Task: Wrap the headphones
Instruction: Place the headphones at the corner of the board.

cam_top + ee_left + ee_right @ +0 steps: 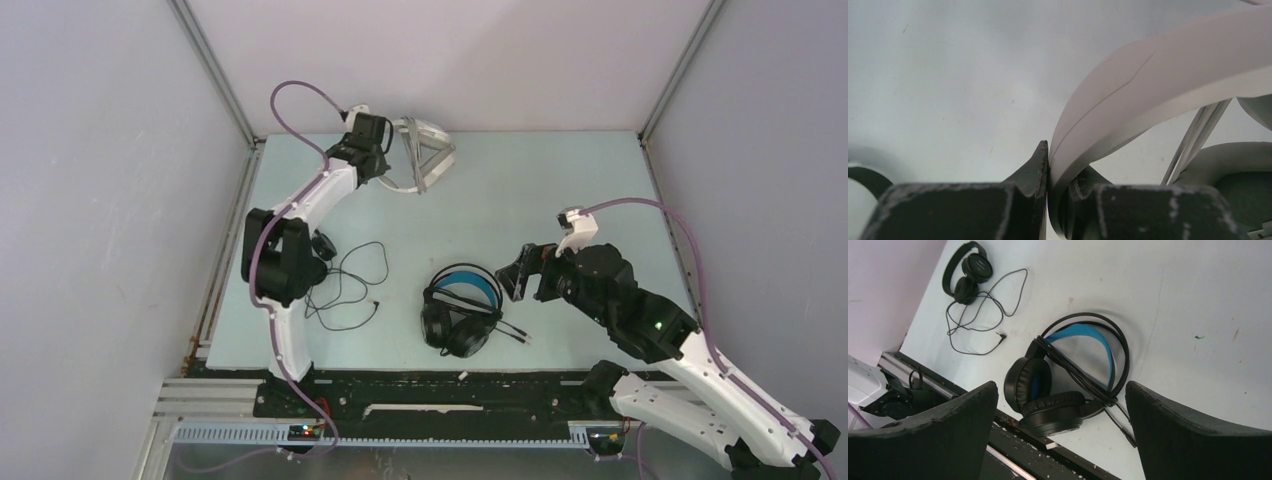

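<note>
From above, the black pair (pixel 462 310) with the blue-lined band lies near the front edge of the desk (pixel 560 190), and everything else is placed from it. The small pair (pixel 322 245) sits to its left, partly hidden behind the left arm (pixel 300 215), with its cord (pixel 350 290) spilled in loose loops towards the black pair, so it looks unwrapped. The white pair (pixel 425 155) is well apart, far behind and left of the black pair, at the end of the left arm's reach. It is probably held there to keep it off the other cords. The right arm (pixel 640 315) comes in just right of the black pair. In the left wrist view, the left fingers (pixel 1030 177) are clenched on the white pair's broad band, which curves up and away to the right. Gripping the band leaves the cups hanging free. Thin pale strips beside a grey cup may be cord or frame, I cannot tell which. In the right wrist view, the right fingers (pixel 943 435) stand spread wide and released, holding nothing, with the black pair in sight between them. Its cable runs bundled across the band, with the plug end poking out at the near side, so I judge this pair wrapped. The wide spread suits either backing away from it or reaching for the next pair.
</note>
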### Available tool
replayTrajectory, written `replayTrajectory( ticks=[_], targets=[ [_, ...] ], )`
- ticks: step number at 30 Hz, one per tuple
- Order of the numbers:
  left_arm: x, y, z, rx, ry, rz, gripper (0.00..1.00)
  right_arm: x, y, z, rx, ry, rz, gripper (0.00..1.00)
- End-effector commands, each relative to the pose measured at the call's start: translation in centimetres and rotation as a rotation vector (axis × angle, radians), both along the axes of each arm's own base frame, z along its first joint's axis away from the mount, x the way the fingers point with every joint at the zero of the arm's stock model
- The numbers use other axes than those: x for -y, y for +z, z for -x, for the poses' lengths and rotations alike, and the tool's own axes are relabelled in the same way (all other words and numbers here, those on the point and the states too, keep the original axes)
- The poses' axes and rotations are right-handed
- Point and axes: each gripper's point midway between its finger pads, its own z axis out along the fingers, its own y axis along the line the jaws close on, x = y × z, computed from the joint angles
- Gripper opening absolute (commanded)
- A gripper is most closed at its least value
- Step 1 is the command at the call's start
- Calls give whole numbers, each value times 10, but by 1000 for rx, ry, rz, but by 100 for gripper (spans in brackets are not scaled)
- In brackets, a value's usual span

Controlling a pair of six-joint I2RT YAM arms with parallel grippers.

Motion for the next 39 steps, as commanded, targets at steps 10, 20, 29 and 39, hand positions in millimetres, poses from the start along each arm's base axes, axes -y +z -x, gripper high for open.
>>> replayTrajectory(
  ticks=[10, 20, 29, 39],
  targets=[
    [-105, 19, -70, 99, 240, 144, 0, -14, 3, -7, 1, 1, -45, 100],
    [-182, -13, -57, 28, 373, 140, 2, -15, 9, -9, 39, 8, -45, 99],
    [-195, -43, -57, -29, 460, 153, 6, -15, 26, -12, 116, 16, -66, 100],
    [-199, -58, -61, -59, 468, 151, 14, -4, 29, -7, 145, 9, -50, 100]
  ],
)
